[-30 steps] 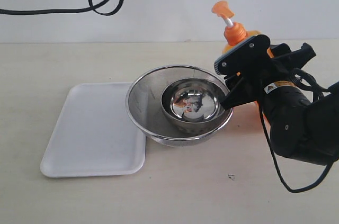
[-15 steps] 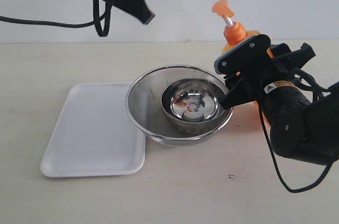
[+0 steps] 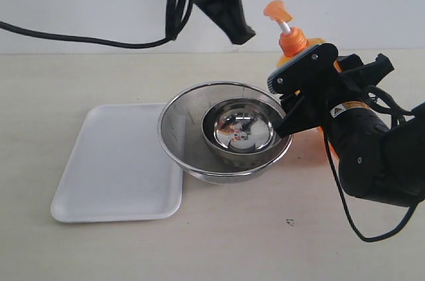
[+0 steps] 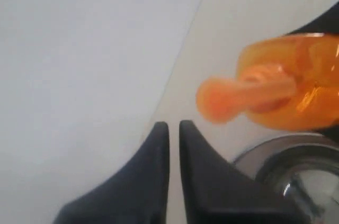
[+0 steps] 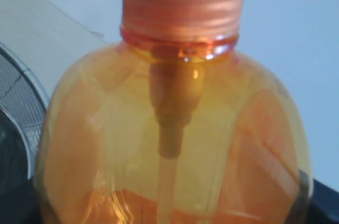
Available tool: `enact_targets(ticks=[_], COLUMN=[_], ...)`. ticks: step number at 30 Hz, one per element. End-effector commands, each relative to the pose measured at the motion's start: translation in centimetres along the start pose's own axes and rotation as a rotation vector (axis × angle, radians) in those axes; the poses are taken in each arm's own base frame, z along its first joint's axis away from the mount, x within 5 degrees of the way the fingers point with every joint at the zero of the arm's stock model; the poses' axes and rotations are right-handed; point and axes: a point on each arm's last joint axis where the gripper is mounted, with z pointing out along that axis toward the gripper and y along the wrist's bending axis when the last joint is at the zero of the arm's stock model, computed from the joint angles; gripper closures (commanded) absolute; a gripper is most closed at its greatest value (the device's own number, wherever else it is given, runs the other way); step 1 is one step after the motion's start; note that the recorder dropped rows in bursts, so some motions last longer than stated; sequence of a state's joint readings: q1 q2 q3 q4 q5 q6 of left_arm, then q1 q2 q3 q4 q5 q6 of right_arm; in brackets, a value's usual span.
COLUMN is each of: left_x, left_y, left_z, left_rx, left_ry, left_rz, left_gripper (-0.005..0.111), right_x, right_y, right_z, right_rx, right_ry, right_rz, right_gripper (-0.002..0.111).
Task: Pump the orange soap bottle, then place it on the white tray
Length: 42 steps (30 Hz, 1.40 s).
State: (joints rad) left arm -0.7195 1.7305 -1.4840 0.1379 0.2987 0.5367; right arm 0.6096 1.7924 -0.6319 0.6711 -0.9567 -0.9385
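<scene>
Pumping is the step in hand. Right claw [image 3: 282, 105], part-open, clamps the orange soap bottle [image 3: 293, 43], which is tilted, its top leaning left, to the right of the steel bowls [image 3: 226, 131] and apart from the white tray [image 3: 113, 161]. Its nozzle faces the left arm's side. Left claw [image 3: 244, 34], near closed and empty, hangs beside the pump head [image 3: 275, 10]; it should centre above it, then press straight down.

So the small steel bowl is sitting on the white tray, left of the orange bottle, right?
No: the exterior view shows the small steel bowl nested in the larger steel bowl, not on the white tray. It is left of the orange soap bottle.
</scene>
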Motion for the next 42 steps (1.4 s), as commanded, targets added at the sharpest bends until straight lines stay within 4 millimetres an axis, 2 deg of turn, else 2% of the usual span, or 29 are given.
enact_targets(ticks=[1, 6, 14, 19, 34, 42], left_x=[-2.6, -4.1, -3.4, -3.8, -3.3, -2.6], left_y=[-0.2, -0.6, -2.2, -1.9, -2.8, -3.0], left_z=[-0.9, -1.3, 0.5, 0.6, 3.0, 3.0], left_rx=[-0.012, 0.002, 0.111, 0.081, 0.187, 0.230], left_ry=[-0.088, -0.127, -0.092, -0.126, -0.020, 0.051], left_rz=[0.024, 0.012, 0.058, 0.046, 0.059, 0.099], left_gripper=[0.102, 0.102, 0.102, 0.102, 0.102, 0.102], right_x=[-0.7, -0.7, -0.7, -0.6, -0.6, -0.6], right_y=[-0.4, -0.3, -0.3, -0.2, -0.1, -0.1], right_z=[0.1, 0.1, 0.1, 0.1, 0.1, 0.1], right_rx=[0.029, 0.025, 0.025, 0.009, 0.001, 0.001], right_ry=[-0.048, -0.054, -0.054, -0.042, -0.036, -0.036], right_rz=[-0.014, -0.019, -0.019, -0.019, -0.019, -0.019], right_gripper=[0.108, 0.108, 0.108, 0.108, 0.108, 0.108])
